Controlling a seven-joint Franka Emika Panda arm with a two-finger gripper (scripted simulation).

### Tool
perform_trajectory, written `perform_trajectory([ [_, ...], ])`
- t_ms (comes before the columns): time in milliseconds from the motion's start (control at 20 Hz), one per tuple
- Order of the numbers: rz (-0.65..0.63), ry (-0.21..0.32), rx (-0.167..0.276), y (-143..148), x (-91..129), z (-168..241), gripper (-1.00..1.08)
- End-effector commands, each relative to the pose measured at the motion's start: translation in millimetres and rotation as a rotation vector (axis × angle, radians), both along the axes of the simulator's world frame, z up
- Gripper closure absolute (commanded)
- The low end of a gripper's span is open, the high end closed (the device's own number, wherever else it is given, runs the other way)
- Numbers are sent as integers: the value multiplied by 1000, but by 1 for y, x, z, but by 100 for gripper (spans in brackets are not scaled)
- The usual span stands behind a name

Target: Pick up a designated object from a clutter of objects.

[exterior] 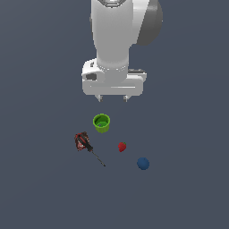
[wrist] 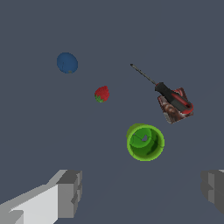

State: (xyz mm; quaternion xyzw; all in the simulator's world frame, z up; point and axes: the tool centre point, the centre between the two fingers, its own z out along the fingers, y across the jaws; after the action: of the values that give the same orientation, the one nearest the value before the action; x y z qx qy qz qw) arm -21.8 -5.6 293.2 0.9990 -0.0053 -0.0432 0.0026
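Now, as I read it:
Strawberry (exterior: 122,146): on the surface, between cup (exterior: 101,123) and ball (exterior: 143,163), touching neither.
End effector (exterior: 113,98): wide open, empty, hanging above the cup.
Handling: probably light, rounded, slippery; I'd pinch across its middle.

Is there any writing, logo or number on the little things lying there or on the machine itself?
None that can be read: the green cup, blue ball, red strawberry-like lump, dark red-black tool with thin shaft and the white arm all show plain surfaces in both views.
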Motion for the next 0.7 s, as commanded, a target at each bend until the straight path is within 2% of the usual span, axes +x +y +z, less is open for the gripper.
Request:
perform_trajectory([
  [0,0,0,0,0,0,0,-92],
  [650,-23,-30,-18,-4,4,17,-92],
])
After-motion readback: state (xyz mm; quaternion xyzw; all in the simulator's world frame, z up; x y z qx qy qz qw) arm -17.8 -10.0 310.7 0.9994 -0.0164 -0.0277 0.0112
